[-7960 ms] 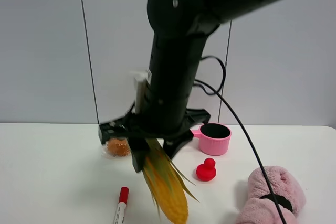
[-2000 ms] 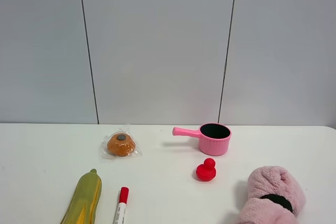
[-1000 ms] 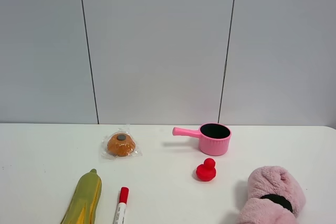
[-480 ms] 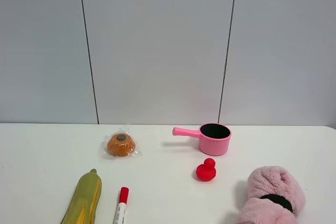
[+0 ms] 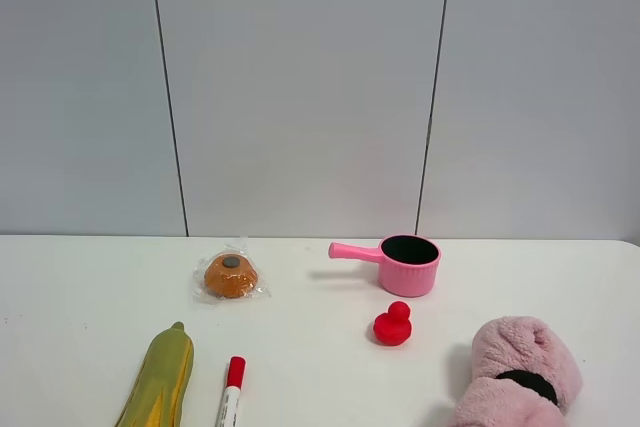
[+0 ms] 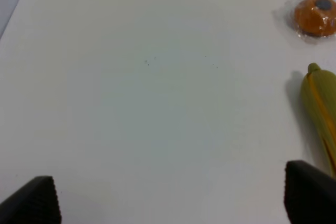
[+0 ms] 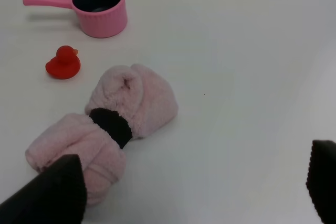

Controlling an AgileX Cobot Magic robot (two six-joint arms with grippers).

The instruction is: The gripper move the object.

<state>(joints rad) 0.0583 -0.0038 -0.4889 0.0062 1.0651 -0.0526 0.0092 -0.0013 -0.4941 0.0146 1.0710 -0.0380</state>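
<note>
1. Pincer, left (image 6: 170, 203), left wrist view: two black fingertips, one (image 6: 32, 200) at each lower corner of the picture, stand wide apart with bare white desk (image 6: 147, 77) between them; nothing is held. The toy corn cob (image 6: 320, 114) lies flat on the desk off to one side, husk tip pointing toward a wrapped orange bun (image 6: 315, 16), well apart from it.

2. Pincer, right (image 7: 189, 187), right wrist view: fingertips (image 7: 52, 192) likewise spread wide and empty. Between and beyond them: a pink plush roll with a black band (image 7: 110, 124), a red toy duck (image 7: 63, 62), a pink saucepan (image 7: 100, 8).

3. Exterior high view: neither arm is in the picture. Corn cob (image 5: 160, 382) lies at the front left of the desk (image 5: 80, 287), just beside a red-capped marker (image 5: 231, 392); bun (image 5: 231, 275) behind it; saucepan (image 5: 400, 262), duck (image 5: 392, 324) and plush roll (image 5: 515, 367) to the right.

4. Status, judged: cob is set down and released; the move looks complete.

5. Risks, judged: the cob is rounded and could roll into the marker; it lies close to the front edge of this view, so any re-approach by the left pincer could nudge it off or knock the marker.
</note>
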